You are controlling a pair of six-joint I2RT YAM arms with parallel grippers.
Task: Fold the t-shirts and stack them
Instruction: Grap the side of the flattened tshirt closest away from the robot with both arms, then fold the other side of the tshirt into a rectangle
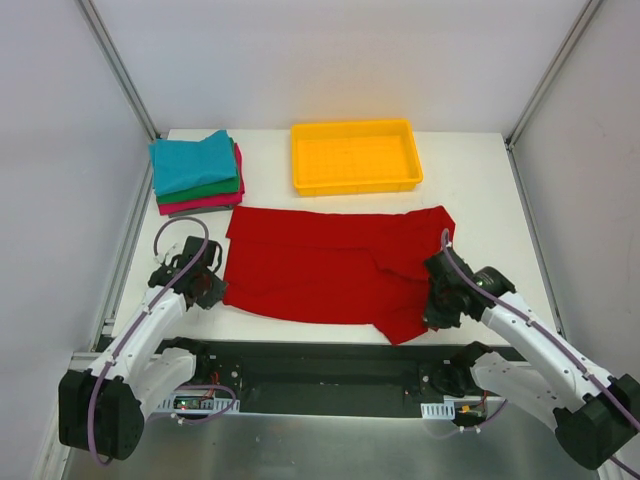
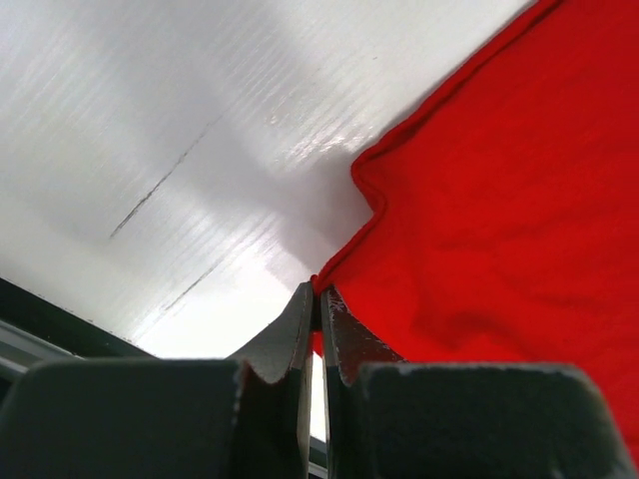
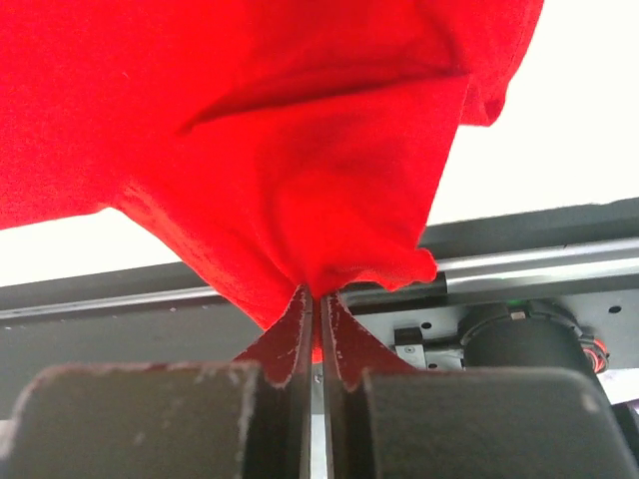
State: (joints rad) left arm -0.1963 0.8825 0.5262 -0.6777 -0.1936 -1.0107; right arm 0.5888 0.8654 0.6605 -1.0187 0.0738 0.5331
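Observation:
A large bright red t-shirt lies spread across the middle of the white table. My left gripper is shut on its near left corner, pinched between the jaws in the left wrist view. My right gripper is shut on the shirt's near right part, which is lifted and bunched above the jaws in the right wrist view. A stack of folded shirts stands at the back left: teal on top, green under it, then pink-red, grey at the bottom.
A yellow plastic tray stands at the back centre of the white table. A black rail with the arm bases runs along the near edge. Metal frame posts rise at the back corners.

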